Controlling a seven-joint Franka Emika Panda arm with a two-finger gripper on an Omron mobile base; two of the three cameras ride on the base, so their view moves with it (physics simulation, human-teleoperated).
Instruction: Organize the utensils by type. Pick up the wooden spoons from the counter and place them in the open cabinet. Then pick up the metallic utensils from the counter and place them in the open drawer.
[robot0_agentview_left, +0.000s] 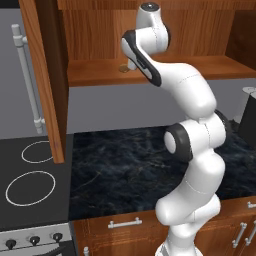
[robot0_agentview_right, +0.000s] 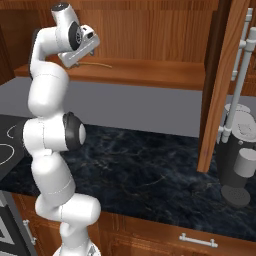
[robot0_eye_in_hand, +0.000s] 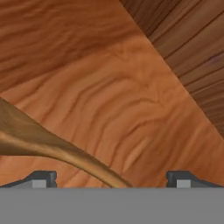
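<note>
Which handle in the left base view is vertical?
The long steel bar handle on the open cabinet door; the drawer pull under the counter lies horizontal.

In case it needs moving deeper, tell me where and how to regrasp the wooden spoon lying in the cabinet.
Grip the brown wooden spoon on its thin handle, likely coming straight down over the cabinet shelf. It lies flat, and the handle narrows between the open end effector fingers.
</note>
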